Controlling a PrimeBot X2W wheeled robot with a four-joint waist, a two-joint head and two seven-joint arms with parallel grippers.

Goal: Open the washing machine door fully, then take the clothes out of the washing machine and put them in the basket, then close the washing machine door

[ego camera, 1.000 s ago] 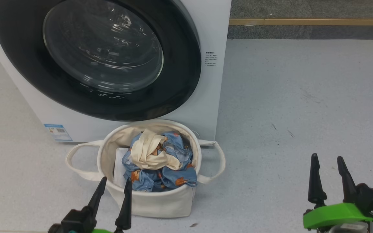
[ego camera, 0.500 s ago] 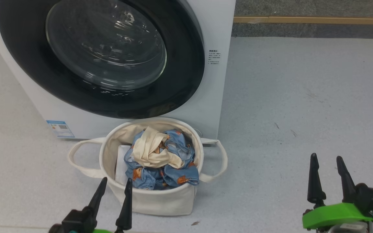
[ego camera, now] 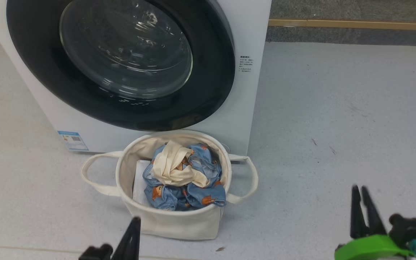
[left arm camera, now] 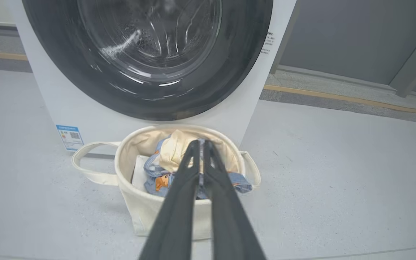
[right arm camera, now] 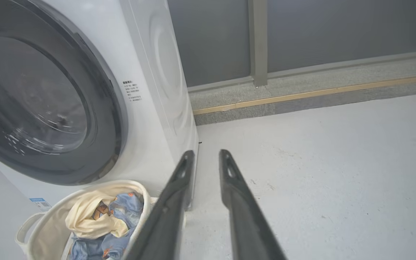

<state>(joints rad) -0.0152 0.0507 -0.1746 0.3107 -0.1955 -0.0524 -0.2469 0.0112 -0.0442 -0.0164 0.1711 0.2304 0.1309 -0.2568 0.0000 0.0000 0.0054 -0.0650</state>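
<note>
Left hand (left arm camera: 200,142) has pinched shut, right hand (right arm camera: 206,154) narrowed (basket (ego camera: 179,225) stands mouth-up).

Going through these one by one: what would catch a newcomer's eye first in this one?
The big glossy black washing machine door, shut against the white washing machine, dominates the upper left of the head view. Just below it on the pale floor stands the cream basket, with the blue bear-print clothes bunched inside. The left gripper and right gripper hold nothing.
</note>
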